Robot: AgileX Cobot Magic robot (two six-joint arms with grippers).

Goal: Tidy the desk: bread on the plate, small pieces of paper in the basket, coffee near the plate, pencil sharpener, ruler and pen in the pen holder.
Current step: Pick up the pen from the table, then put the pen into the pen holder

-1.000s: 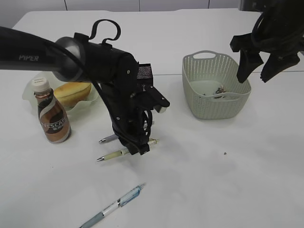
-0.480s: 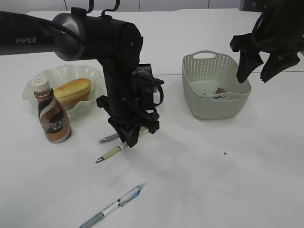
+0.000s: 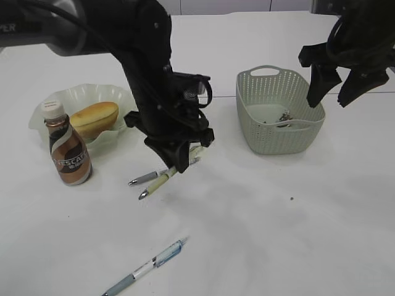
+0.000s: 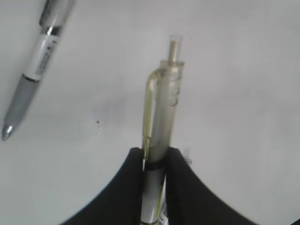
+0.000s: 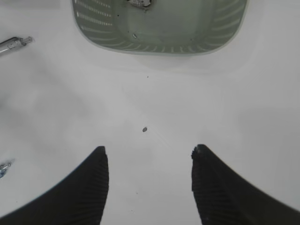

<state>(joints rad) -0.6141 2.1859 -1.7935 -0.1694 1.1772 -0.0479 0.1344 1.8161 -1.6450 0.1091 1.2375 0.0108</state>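
Note:
My left gripper (image 3: 179,164) is shut on a pale yellow-green pen (image 3: 159,182) and holds it slanted just above the table; in the left wrist view the jaws (image 4: 155,157) clamp that pen (image 4: 165,112). A grey pen (image 3: 143,179) lies beneath it and also shows in the left wrist view (image 4: 35,70). A blue pen (image 3: 147,267) lies at the front. The bread (image 3: 94,118) sits on the plate (image 3: 59,98), with the coffee bottle (image 3: 68,151) beside it. My right gripper (image 3: 330,91) is open and empty by the basket (image 3: 281,132).
The black mesh pen holder (image 3: 189,93) is mostly hidden behind my left arm. The basket (image 5: 164,33) holds small scraps. A tiny scrap (image 5: 145,129) lies on the table in front of it, between my right jaws (image 5: 147,154).
My left arm has risen and swung back, lifting the pale pen off the table, its tip now pointing down-left. The right arm has not moved.

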